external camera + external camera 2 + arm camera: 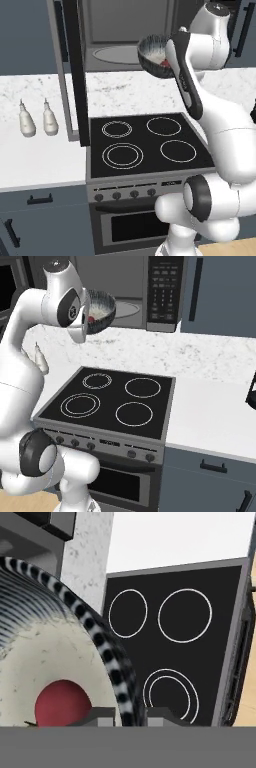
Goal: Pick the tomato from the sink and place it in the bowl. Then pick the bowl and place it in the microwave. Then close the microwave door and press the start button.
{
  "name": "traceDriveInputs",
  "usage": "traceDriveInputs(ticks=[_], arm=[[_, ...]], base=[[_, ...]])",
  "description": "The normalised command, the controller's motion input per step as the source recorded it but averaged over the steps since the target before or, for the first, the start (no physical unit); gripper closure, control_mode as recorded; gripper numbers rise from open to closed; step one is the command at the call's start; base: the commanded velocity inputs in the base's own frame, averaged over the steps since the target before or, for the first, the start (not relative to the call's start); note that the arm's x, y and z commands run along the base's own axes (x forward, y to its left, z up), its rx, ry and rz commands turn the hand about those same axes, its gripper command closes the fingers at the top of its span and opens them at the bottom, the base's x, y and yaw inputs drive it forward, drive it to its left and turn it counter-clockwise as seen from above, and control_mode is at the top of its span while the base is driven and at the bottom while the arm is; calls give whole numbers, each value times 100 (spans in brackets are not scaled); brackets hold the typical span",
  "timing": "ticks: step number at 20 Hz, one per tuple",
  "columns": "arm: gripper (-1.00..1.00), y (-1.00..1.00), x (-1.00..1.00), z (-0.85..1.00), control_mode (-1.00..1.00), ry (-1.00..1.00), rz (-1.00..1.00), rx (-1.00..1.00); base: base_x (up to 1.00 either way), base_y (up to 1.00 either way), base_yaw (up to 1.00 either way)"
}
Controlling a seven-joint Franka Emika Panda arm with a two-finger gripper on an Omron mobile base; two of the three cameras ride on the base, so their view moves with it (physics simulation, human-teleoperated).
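My gripper [131,714] is shut on the rim of the bowl [60,642], one finger inside and one outside. It holds the bowl [152,52] tilted, high above the stove's back edge. The small red tomato [62,704] lies inside the bowl, near the held rim; it also shows as the tomato [165,62] and the tomato [91,319]. Just behind the bowl [102,308], the microwave [130,25] stands open with its turntable [116,54] bare. The microwave door [75,70] is swung out to the left. Its keypad panel [165,286] sits to the right. The sink is out of view.
A black stove [145,145] with ring burners lies below the bowl. Two pale bottles [27,122] [49,120] stand on the marble counter [40,160] left of the open door. Blue-grey cabinets [220,296] flank the microwave on the right.
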Motion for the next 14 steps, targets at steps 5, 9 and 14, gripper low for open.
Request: traceDriveInputs(ticks=[5,9,14], arm=[[100,0,100,14,-100,0,-6,0],[100,8,100,-16,-100,-3,0,0],[100,14,90,-28,-100,-14,0,0]], base=[[0,0,0],[0,0,0],[0,0,0]])
